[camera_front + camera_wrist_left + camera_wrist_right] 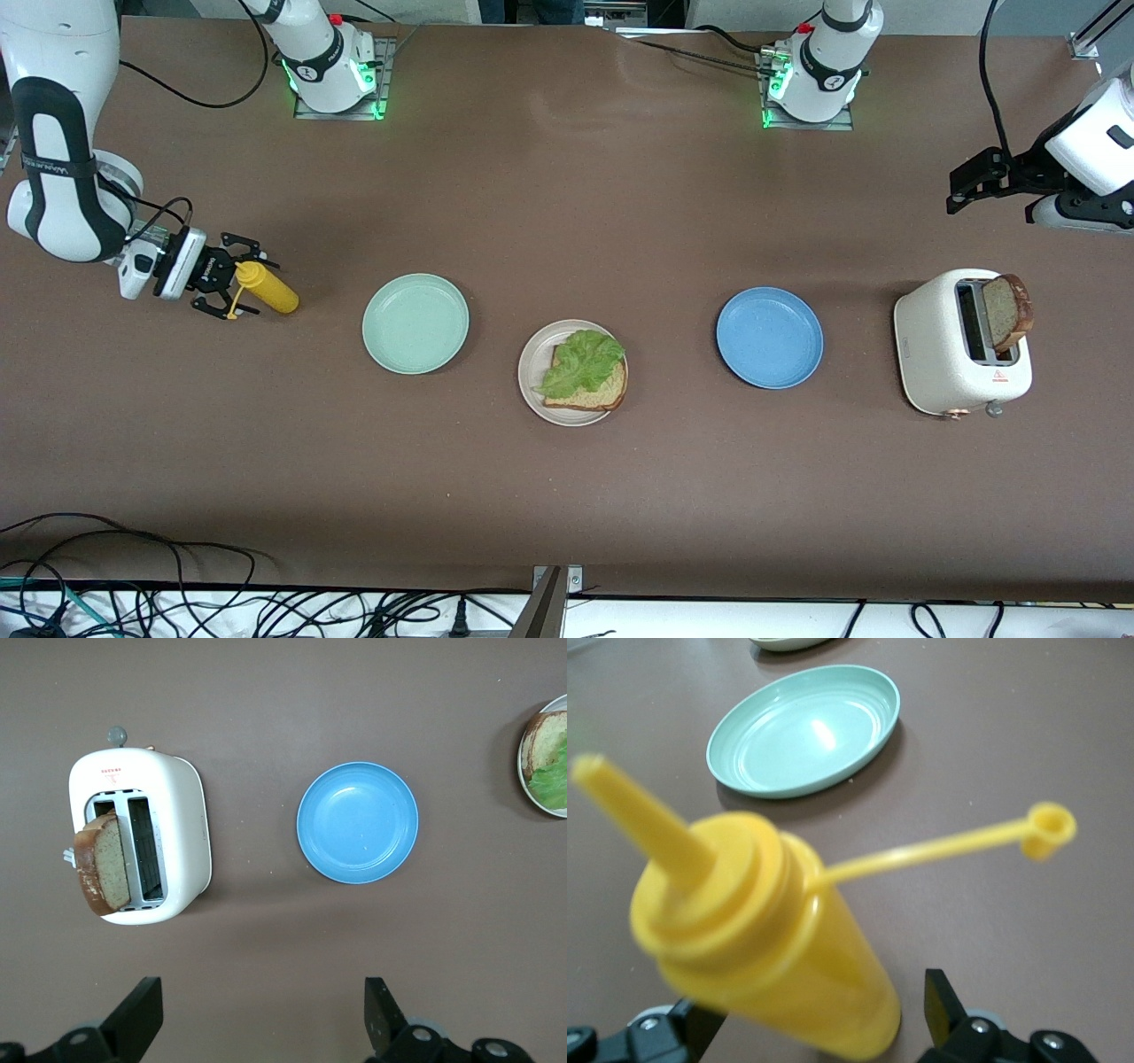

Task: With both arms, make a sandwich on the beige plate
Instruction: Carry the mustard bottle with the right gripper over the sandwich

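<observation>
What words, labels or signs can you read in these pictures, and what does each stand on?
Nothing can be read for certain.
Toaster: a small red warning triangle with red print beneath it, too small to read.
Right arm's forearm: a black band with pale lettering, too blurred to read.

- Yellow squeeze bottle [266, 288] standing on the brown surface [567, 478] at the right arm's end, nozzle uncapped, small cap [1050, 828] dangling on a thin strap.
- Mint-green plate [415, 322] beside the bottle, toward the middle of the surface, nothing on it.
- Blue plate [769, 337] toward the left arm's end, nothing on it, well apart from the green one.
- White two-slot toaster [961, 344] near the left arm's end, just beside the blue plate; red marking on one end, small lever knob [116, 733] at the same end.
- Tangle of black cables [177, 602] along the edge nearest the front camera.
</observation>
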### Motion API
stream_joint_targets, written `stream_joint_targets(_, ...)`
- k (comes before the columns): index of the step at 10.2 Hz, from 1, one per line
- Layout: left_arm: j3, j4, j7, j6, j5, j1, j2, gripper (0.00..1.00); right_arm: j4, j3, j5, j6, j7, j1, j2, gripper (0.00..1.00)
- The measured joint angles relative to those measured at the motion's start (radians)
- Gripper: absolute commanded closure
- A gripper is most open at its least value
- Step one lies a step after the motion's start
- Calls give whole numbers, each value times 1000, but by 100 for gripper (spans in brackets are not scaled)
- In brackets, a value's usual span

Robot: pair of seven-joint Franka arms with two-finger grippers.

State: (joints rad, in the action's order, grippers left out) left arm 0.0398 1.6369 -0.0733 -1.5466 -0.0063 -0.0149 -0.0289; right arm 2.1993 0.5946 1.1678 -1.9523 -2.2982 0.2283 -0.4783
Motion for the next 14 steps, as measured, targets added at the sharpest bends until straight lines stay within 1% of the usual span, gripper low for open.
stream_joint_targets(1, 0, 0, 0, 0, 0, 0, 0, 0, -6, -13, 6, 0, 0, 0, -2, 97)
stream_joint_targets(2, 0, 0, 0, 0, 0, 0, 0, 0, -16, -25, 7, 0, 0, 1, -7, 100)
stream_joint_targets(3, 0, 0, 0, 0, 0, 0, 0, 0, -32, -34, 7, 0, -1, 2, -12, 100)
stream_joint_targets(5, 0, 0, 0, 0, 0, 0, 0, 0, -104, -59, 4, -7, 0, 15, -18, 100)
stream_joint_targets(6, 0, 0, 0, 0, 0, 0, 0, 0, -156, -62, -15, -17, 13, 41, -20, 100)
stream_joint_targets(7, 0, 0, 0, 0, 0, 0, 0, 0, -216, -63, -70, -28, 69, 75, -21, 100)
stream_joint_targets(8, 0, 0, 0, 0, 0, 0, 0, 0, -279, -65, -143, -32, 161, 113, -21, 100)
stream_joint_targets(11, 0, 0, 0, 0, 0, 0, 0, 0, -470, -69, -381, -41, 505, 251, -22, 100)
stream_joint_targets(12, 0, 0, 0, 0, 0, 0, 0, 0, -513, -70, -446, -49, 619, 300, -22, 100)
stream_joint_targets(14, 0, 0, 0, 0, 0, 0, 0, 0, -561, -73, -565, -97, 845, 413, -29, 100)
